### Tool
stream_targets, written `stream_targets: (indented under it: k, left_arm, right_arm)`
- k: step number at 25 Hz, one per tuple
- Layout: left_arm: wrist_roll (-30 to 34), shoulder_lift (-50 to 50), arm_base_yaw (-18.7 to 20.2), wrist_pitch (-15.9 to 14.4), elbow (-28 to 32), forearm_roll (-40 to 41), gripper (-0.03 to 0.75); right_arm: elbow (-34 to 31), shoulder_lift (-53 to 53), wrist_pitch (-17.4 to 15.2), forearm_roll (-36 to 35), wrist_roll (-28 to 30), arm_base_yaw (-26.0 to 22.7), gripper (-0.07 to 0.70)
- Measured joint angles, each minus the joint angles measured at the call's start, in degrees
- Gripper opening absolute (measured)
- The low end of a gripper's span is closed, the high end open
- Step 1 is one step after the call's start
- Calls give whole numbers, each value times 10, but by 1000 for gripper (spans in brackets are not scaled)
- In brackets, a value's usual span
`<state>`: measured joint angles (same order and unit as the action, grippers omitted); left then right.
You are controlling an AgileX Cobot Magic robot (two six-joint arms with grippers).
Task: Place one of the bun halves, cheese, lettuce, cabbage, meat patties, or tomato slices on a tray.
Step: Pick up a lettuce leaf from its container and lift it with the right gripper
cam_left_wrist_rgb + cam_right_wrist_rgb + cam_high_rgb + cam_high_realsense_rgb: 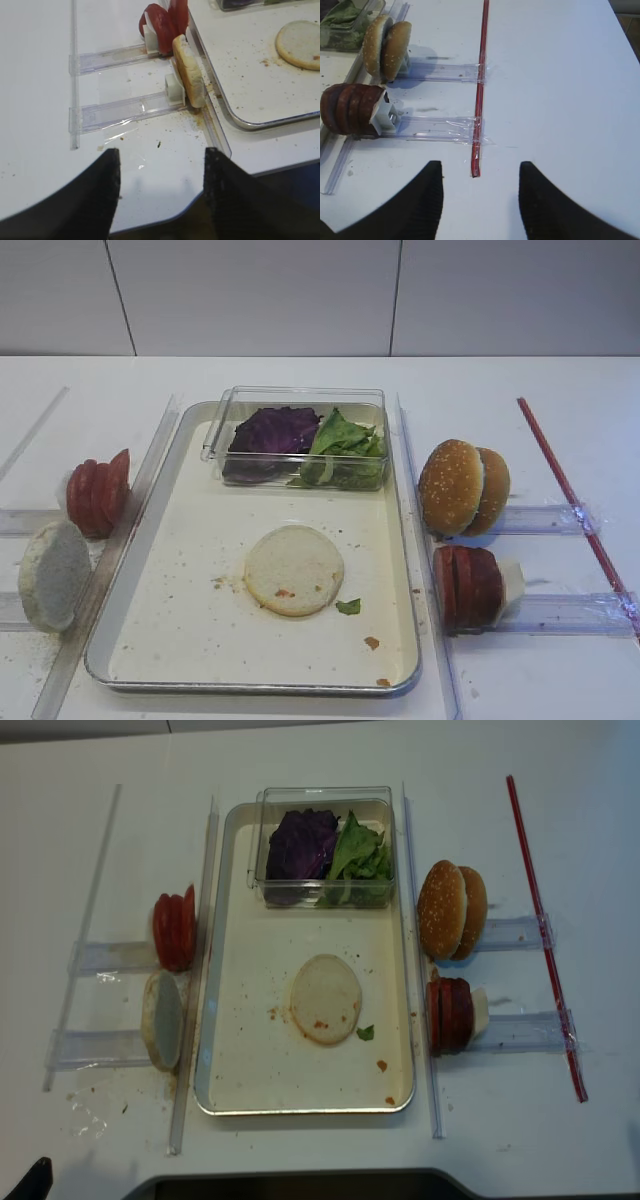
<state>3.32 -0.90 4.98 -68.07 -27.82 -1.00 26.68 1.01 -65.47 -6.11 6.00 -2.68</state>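
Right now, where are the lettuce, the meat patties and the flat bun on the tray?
lettuce (345, 440), exterior high view, middle of the green leaves.
meat patties (347, 109), right wrist view, side of the upright stack.
flat bun (293, 569), exterior high view, centre of its pale top.

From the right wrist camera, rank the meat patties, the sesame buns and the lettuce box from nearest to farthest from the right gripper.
1. Meat patties, on the left of the right wrist view, nearest the open right gripper.
2. Sesame buns, farther up the left side.
3. Lettuce box, far top-left corner.
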Motion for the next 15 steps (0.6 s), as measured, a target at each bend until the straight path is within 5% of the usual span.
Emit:
stream_targets:
  k: [15]
  left_arm:
    - [0,0,0,0,0,0,358]
  right_arm:
    - [0,0,0,0,0,0,382]
